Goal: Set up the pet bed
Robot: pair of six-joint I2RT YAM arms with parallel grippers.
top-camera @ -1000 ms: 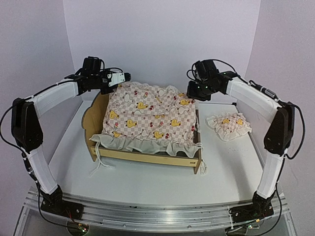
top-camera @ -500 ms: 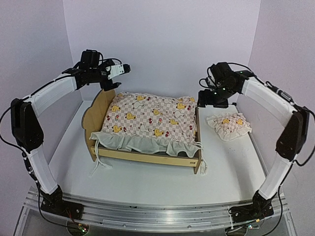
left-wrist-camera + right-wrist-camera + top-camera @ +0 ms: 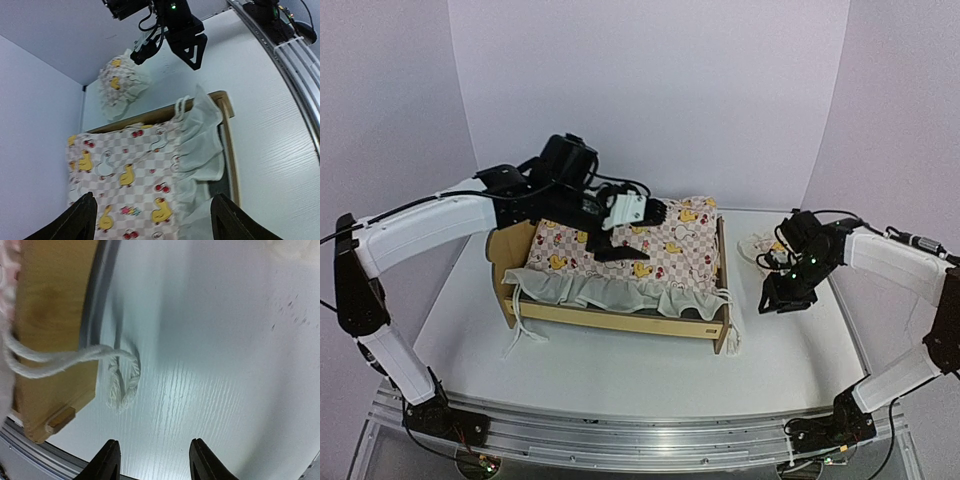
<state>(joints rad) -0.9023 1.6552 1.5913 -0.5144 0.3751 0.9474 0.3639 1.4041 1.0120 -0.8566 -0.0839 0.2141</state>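
Observation:
The pet bed [image 3: 620, 322], light wood with a rounded headboard on the left, stands mid-table. A pink checked duck quilt [image 3: 665, 245] lies flat on it, and its cream ruffle [image 3: 610, 292] lies inside the front rail. My left gripper [image 3: 625, 232] hovers open well above the quilt [image 3: 125, 170], holding nothing; the left wrist view shows the bed's rail [image 3: 228, 131] too. Low over the table, right of the bed's foot end, my right gripper [image 3: 778, 300] is open and empty. In the right wrist view the bed's wooden corner [image 3: 55, 330] and a white cord [image 3: 120, 375] lie ahead of the right gripper [image 3: 155, 460].
The matching small pillow [image 3: 122, 82] lies on the table beyond the bed's right end, mostly hidden behind the right arm [image 3: 880, 262] in the top view. White walls close the table at back and sides. A metal rail [image 3: 620, 430] runs along the near edge.
Both grippers let go of the quilt, which dropped flat onto the bed. The left arm swung from the back left to over the quilt. The right arm came forward and down beside the bed's foot end.

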